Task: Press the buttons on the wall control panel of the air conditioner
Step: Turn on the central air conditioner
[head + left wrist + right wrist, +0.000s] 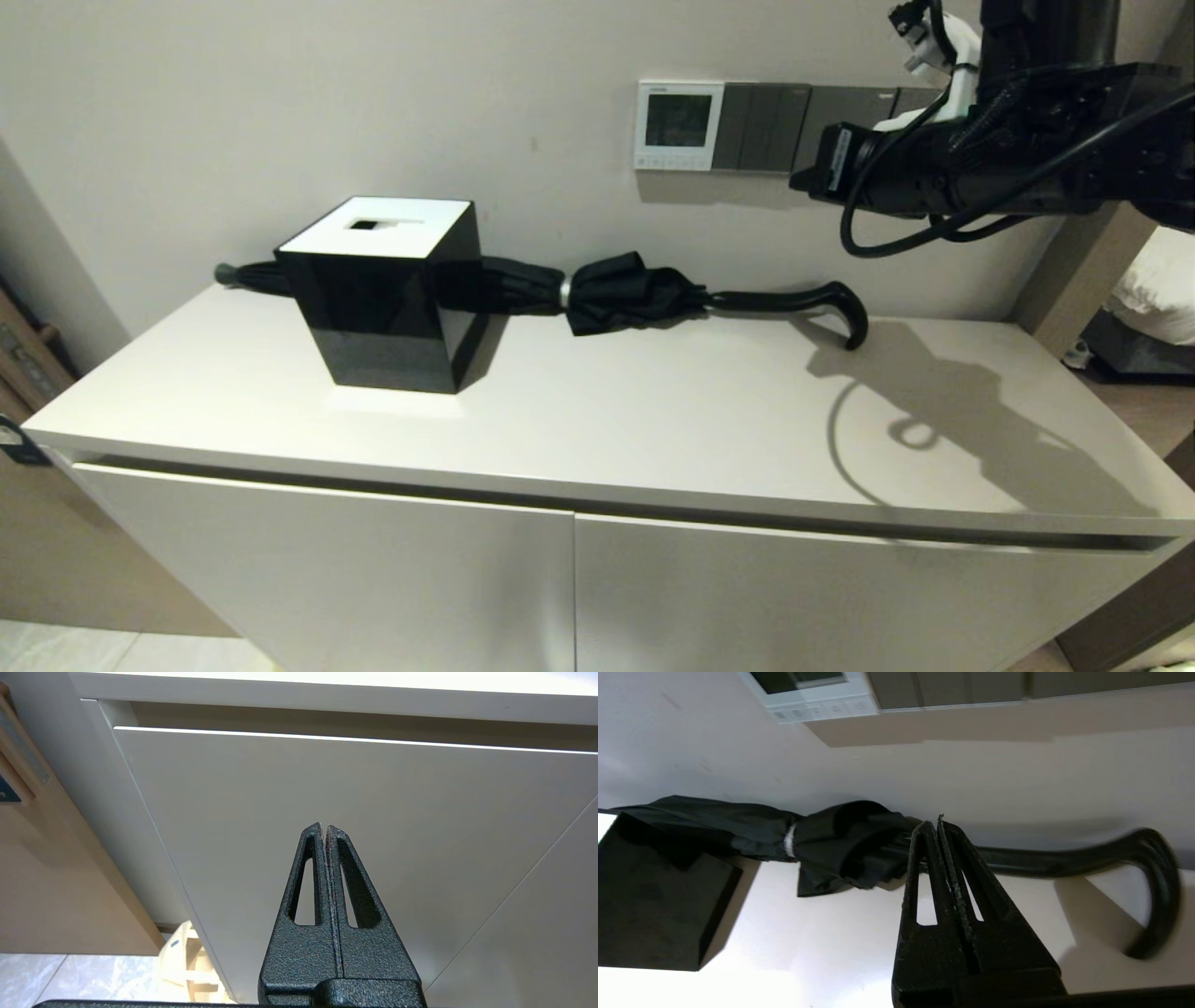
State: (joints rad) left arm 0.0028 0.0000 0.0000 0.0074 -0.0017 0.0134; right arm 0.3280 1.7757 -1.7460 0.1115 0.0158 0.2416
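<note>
Pale plaster wall point(373, 103) rises behind a white cabinet top point(607, 420), and on that wall, up and to the left of the raised right gripper point(939, 820), sits the air conditioner's wall control panel point(679, 124): a small square white frame around a dark rectangular screen, with the buttons point(672, 162) as a row of tiny pale keys along its lower edge. Dark grey switch plates point(766, 127) adjoin the panel, between it and the right arm. The right gripper's fingers are pressed together with nothing between them, held in the air away from the wall and not touching the panel. Below and beyond its tips a folded black umbrella point(616, 291) lies along the back of the cabinet top against the wall, its curved handle point(840, 308) towards the gripper's side. Farther off to the left stands a black box with a white lid point(387, 289), in front of the umbrella's far end. Bare wall lies between the umbrella and the panel. The left gripper point(324, 828) hangs low before the cabinet's door front point(327, 788), its fingers likewise closed on nothing.
</note>
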